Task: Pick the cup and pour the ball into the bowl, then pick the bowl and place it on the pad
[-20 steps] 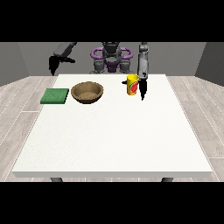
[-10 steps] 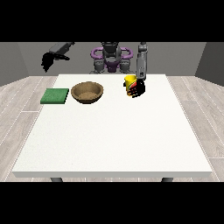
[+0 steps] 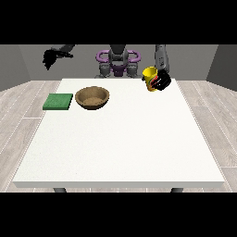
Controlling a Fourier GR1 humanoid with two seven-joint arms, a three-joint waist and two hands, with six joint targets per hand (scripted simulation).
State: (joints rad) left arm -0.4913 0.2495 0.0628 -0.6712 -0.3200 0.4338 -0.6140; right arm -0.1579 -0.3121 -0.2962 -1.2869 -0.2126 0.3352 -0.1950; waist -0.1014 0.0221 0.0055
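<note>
So the yellow cup [image 3: 150, 78] is up off the bench [image 3: 120, 139] at the far right corner, tipped a bit, with the hand at the view's right [image 3: 162, 81] wrapped around its side, fingers curled onto the cup wall. Can't see the ball at all from here; I'd guess it's down inside the cup.

Handling-wise, my read is the cup is light and rigid with a smooth wall, so it could twist in the hold if it gets swung around quickly. Gripping the side about mid-height looks like the sensible spot, since it leaves the rim free for pouring. A small ball will roll out the moment the tilt goes far enough, so I'd get the rim over the target before tipping any further.

The brown bowl [image 3: 92, 97] sits upright on the bench toward the far left, well apart from the cup, and the green pad [image 3: 58, 101] lies flat just beside it on the outer side. Nothing sits between cup and bowl, so the path across looks open.

The hand at the view's left [image 3: 49, 58] hangs up in the air beyond the bench edge, away from everything. Can't tell how its fingers sit.
</note>
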